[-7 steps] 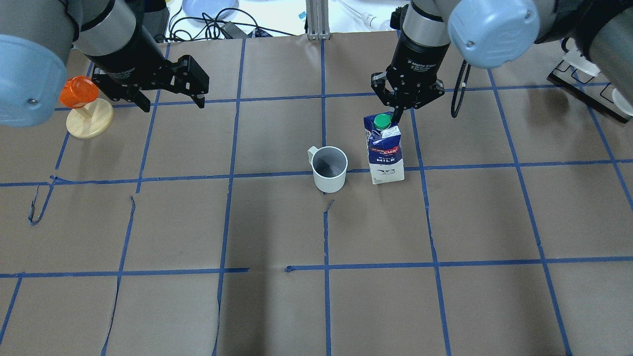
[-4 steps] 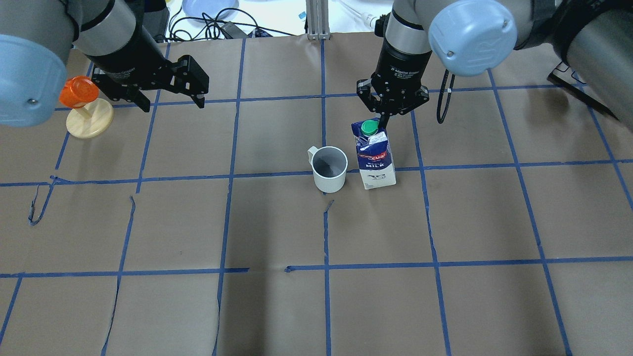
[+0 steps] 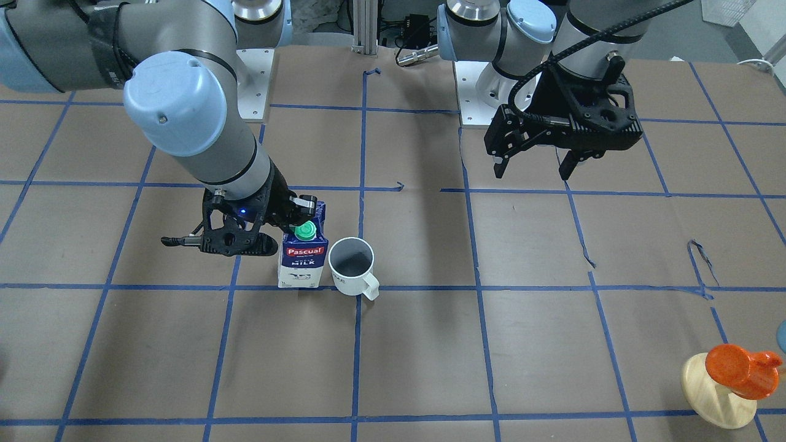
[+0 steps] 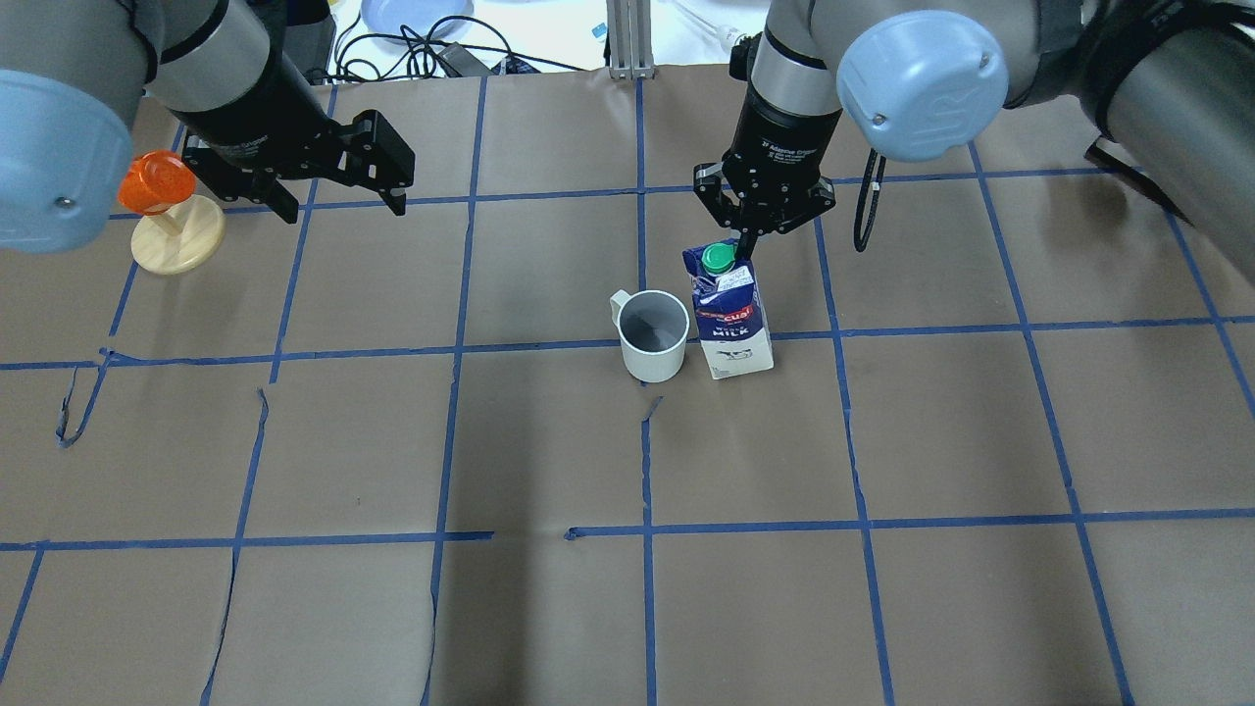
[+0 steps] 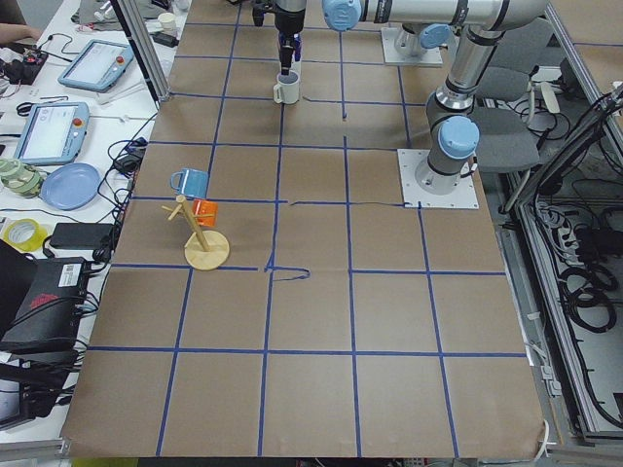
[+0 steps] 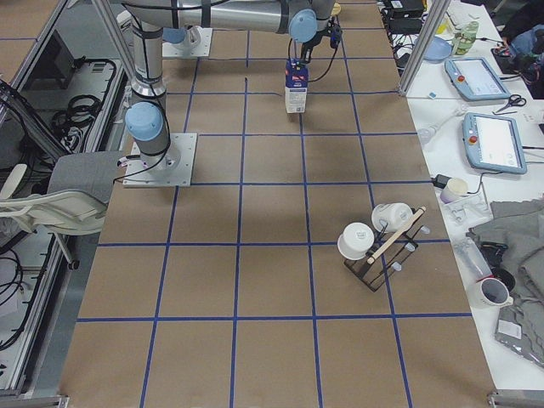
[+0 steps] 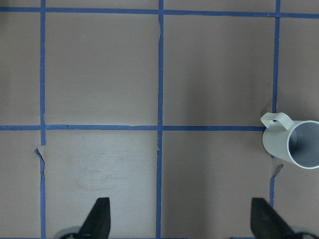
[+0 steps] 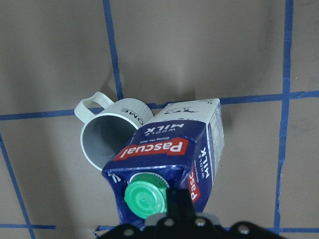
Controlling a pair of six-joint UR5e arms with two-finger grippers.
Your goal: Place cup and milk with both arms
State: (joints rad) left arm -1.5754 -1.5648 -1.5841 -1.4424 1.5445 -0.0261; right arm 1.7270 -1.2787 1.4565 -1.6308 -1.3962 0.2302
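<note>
The white cup (image 4: 652,335) stands upright near the table's middle, handle toward the robot's left. It also shows in the front view (image 3: 351,264) and the left wrist view (image 7: 294,144). The blue-and-white milk carton (image 4: 733,328) with a green cap is upright right beside the cup, on its right. I cannot tell if they touch. My right gripper (image 4: 748,245) is shut on the carton's top ridge behind the cap, as the right wrist view (image 8: 164,154) shows. My left gripper (image 4: 343,201) is open and empty, hovering far to the cup's left.
An orange cup on a wooden stand (image 4: 172,221) is at the table's left edge, close to my left gripper. A mug rack (image 6: 382,238) stands far off on the right end. Blue tape lines grid the brown table cover (image 4: 549,608).
My right gripper has carried the milk carton leftward, from a gap away to right beside the cup. The left arm and the cup have not moved.
</note>
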